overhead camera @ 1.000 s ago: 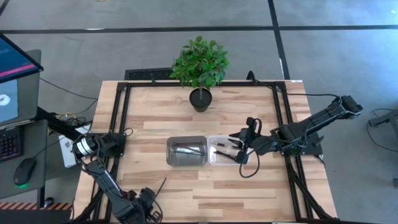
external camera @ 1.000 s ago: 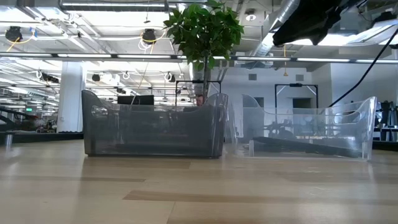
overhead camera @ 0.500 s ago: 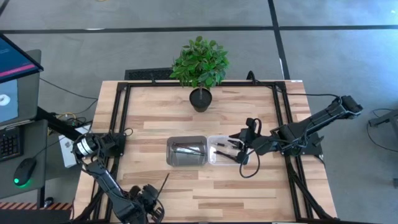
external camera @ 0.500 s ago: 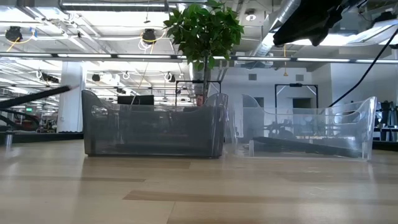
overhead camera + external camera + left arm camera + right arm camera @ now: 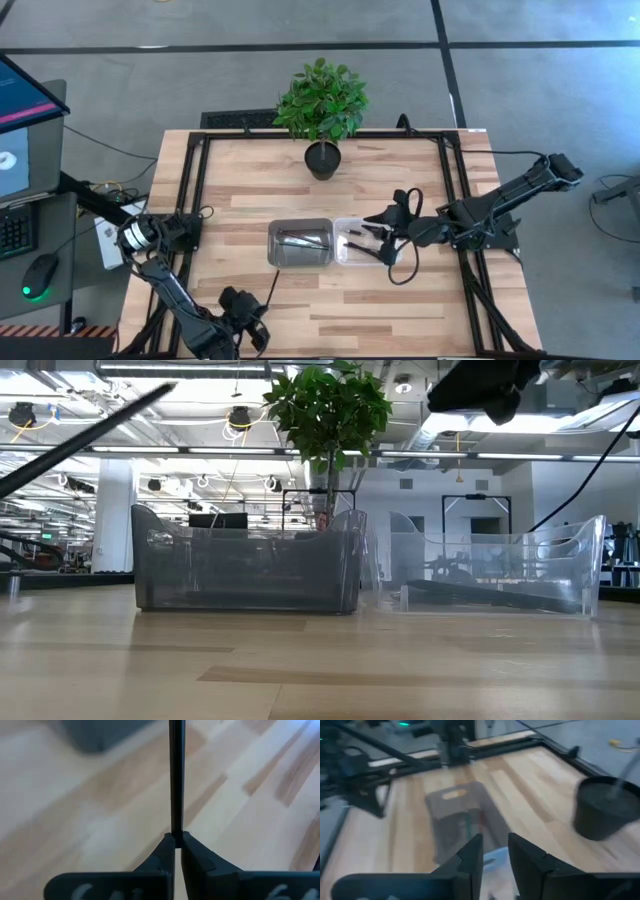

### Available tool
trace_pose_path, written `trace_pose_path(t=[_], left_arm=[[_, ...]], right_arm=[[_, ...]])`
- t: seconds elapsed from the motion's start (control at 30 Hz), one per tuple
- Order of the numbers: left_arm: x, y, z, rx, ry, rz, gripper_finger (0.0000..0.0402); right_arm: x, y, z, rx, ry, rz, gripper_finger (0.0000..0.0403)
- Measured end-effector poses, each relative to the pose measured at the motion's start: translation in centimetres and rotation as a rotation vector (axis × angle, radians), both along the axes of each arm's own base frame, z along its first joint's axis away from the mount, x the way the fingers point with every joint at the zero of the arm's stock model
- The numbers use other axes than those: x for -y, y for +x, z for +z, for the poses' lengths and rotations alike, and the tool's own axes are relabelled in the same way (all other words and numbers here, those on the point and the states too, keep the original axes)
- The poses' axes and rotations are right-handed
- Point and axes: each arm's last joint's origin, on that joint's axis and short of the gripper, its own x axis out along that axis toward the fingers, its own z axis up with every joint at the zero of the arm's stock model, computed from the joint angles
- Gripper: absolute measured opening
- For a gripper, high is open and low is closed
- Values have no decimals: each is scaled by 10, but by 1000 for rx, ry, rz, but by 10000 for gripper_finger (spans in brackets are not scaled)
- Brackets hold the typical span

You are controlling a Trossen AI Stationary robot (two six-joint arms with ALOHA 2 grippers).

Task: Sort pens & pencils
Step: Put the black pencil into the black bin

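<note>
Nearest us, at the table's front edge, the left gripper [image 5: 262,318] pinches a thin dark stick [image 5: 175,775] between closed fingers [image 5: 162,854]; we cannot tell whether it is a pen or a pencil. It slants up toward the grey bin [image 5: 300,243] without touching it. Mid-table, the grey bin and the clear bin [image 5: 356,241] sit side by side, touching. Thin sticks [image 5: 303,240] lie in the grey bin, dark pens [image 5: 366,249] in the clear one. The right gripper [image 5: 385,222] hangs above the clear bin, fingers [image 5: 469,855] slightly parted, empty. Farther back stands a potted plant [image 5: 322,112], apart from both bins.
</note>
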Motion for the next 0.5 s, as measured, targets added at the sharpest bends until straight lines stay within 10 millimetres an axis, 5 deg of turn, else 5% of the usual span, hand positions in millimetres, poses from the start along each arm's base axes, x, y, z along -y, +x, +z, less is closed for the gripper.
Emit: trace_pose_path(t=[0.2, 0.5], left_arm=[[-11, 11, 4, 78, 155, -22, 0], [-40, 35, 24, 154, 414, -27, 0]], right_arm=[[-2, 4, 7, 87, 129, 21, 159], [-2, 6, 11, 115, 95, 42, 215]])
